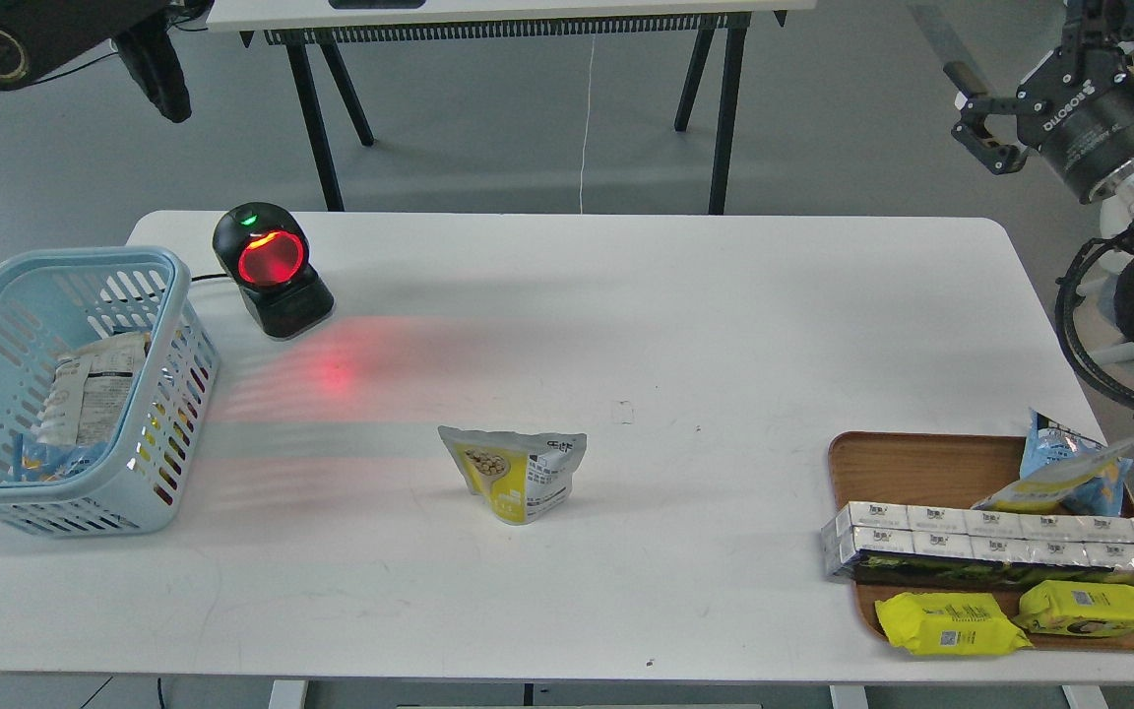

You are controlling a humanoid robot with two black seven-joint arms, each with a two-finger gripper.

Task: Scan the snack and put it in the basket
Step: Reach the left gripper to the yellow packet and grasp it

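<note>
Yellow-and-silver stand-up snack pouch sits mid-tabletop, well apart from the light-blue slotted plastic basket. Light, crinkly, likely slippery; I'd pinch its top seam. Right fingers spread open; left fingers, cannot tell.

The setting is a robotics lab arranged as a mock shop checkout. Indicators: a white bench on a plain grey floor, a barcode scanner emitting red light, a wooden tray of packaged goods, and a second black-legged table behind.
</note>
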